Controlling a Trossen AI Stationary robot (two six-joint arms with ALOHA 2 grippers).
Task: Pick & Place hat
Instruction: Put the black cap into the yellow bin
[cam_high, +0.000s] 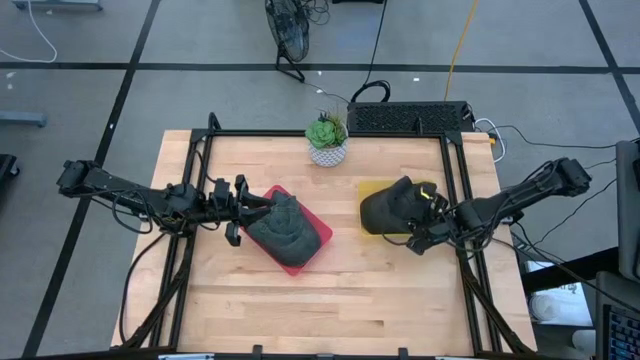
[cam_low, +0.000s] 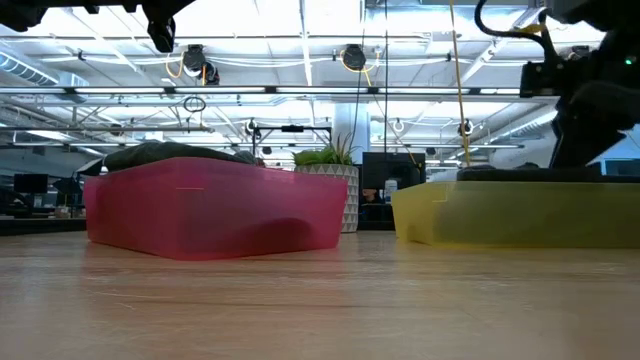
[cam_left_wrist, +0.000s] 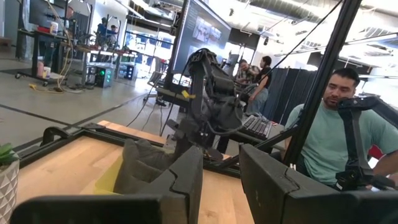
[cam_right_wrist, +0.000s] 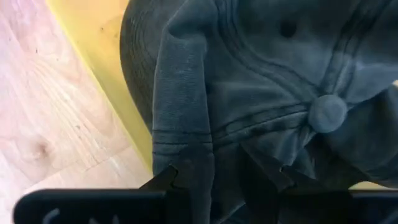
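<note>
While seemingly pinching the hat (cam_right_wrist: 261, 93), the right tool (cam_right_wrist: 227, 177) stands narrowly parted.

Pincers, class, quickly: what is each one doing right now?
Left pincer: open, well above the hat in the red tray.
Right pincer: closed on the dark cap over the yellow tray.

Grey tiled floor (cam_high: 200, 40) with trailing cables, a floor fan (cam_high: 289, 28) — bright ceiling lights (cam_low: 300, 45) beyond.

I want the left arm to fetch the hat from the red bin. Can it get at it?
Probably yes: the left gripper sits open high above the dark hat, which lies uncovered on top of the red bin.
</note>
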